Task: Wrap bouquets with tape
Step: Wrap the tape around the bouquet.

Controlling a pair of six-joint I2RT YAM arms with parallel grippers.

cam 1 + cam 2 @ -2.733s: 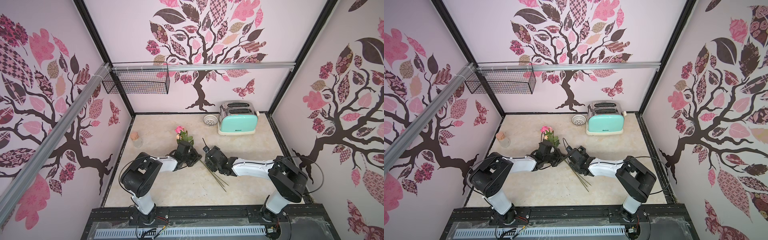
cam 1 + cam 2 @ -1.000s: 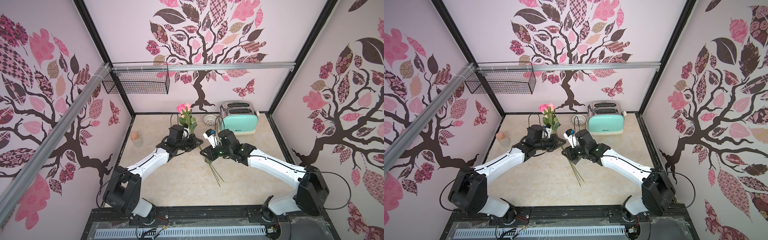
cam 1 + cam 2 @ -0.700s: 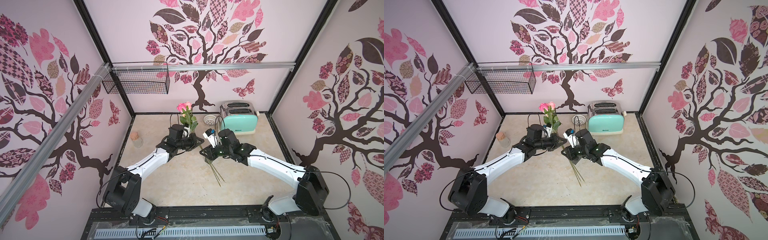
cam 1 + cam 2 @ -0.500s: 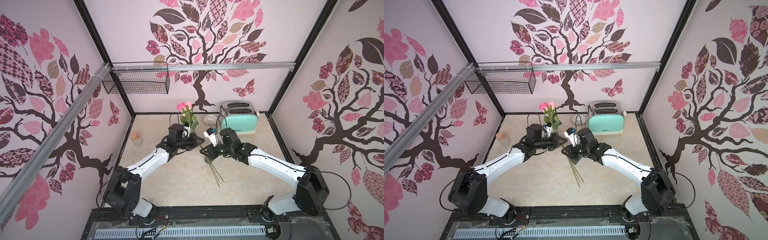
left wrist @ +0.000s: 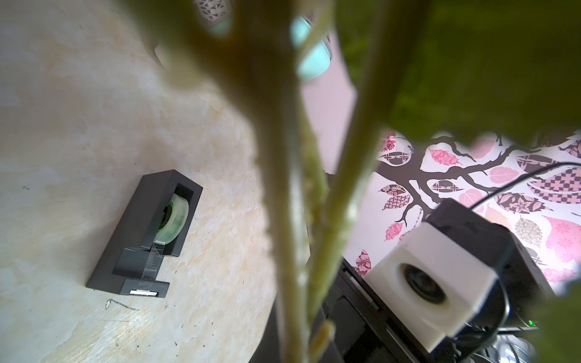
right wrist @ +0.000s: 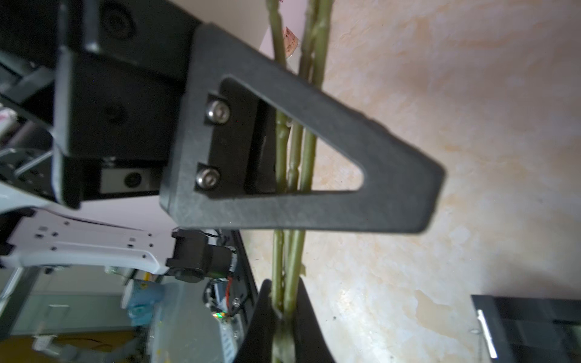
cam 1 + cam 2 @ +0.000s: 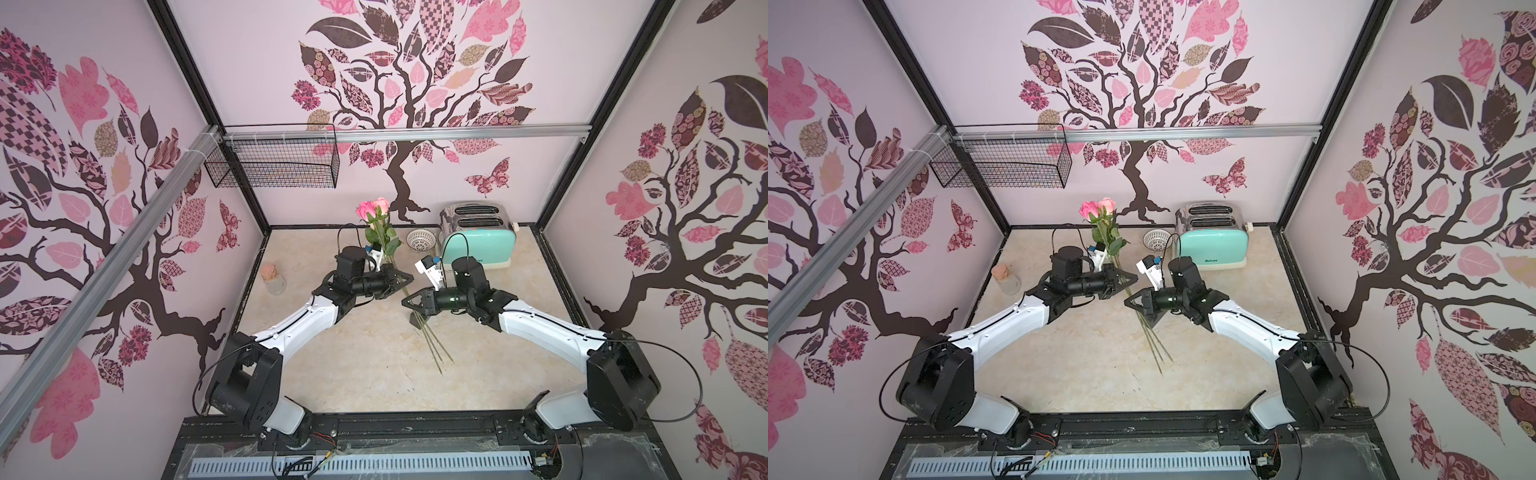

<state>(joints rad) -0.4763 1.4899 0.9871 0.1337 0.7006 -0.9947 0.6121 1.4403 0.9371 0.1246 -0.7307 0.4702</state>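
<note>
Currently we log the bouquet (image 7: 380, 232) held above the table (image 7: 365, 386), blooms uppermost. We cannot tell whether the stem ends touch the surface. The left end effector (image 7: 405, 277) is clamped on the stems just under the leaves. The right end effector (image 7: 407, 302) sits just below it, and in the right wrist view its fingers (image 6: 262, 309) are pressed onto the same stems. The tape (image 5: 171, 217) rests in its black dispenser on the table, beneath the right end effector, with the strip lying on the cutter. We see no tape on the stems. Judgement: gathering and lifting are done, wrapping is not yet begun. Remaining steps are to draw a strip, wind it round the stems and tear it off.
</note>
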